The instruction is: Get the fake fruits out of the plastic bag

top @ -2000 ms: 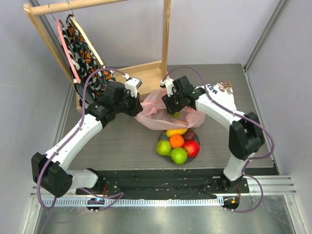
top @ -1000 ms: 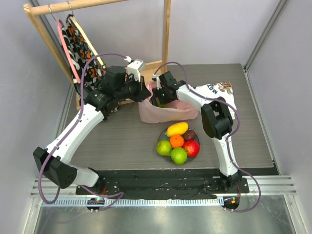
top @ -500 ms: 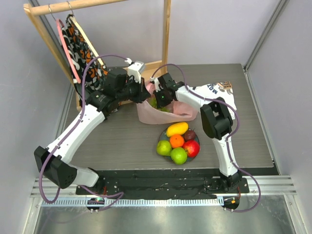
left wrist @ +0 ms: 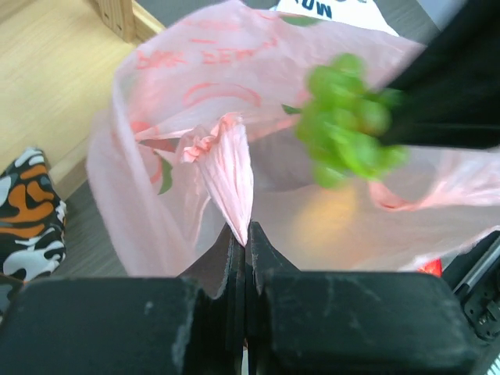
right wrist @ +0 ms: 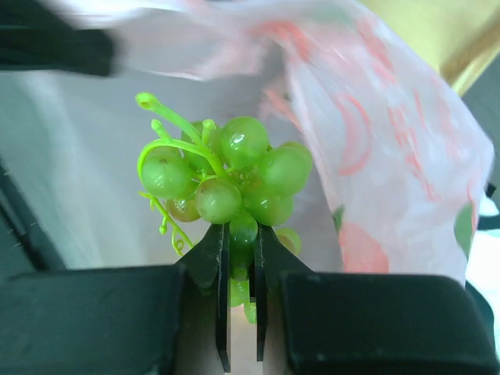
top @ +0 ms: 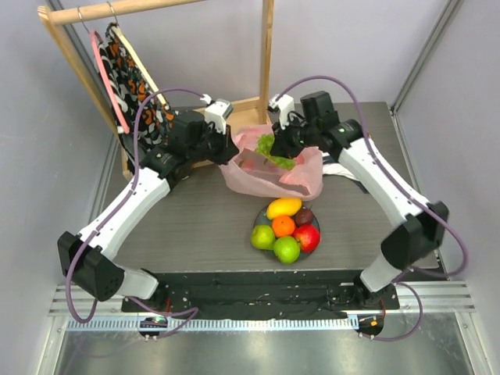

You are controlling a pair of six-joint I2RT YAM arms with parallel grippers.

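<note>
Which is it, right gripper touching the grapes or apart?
Touching. In the right wrist view the right gripper is clamped on the lowest grapes of the bunch, both fingers pressed against them with no gap.

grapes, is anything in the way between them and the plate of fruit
Only the near side of the pink bag. The right gripper holds the grapes at the bag's open mouth, and that wall lies between them and the plate. Nothing else shows between bag and plate.

Thin, crinkly translucent pink plastic bag [left wrist: 156, 156]; smooth, glossy green plastic grape bunch [right wrist: 234, 176]; at 12 o'clock, pale bare-wood rack [top: 267, 55] — matt dark wood-grain tabletop [top: 203, 223] beneath
</note>
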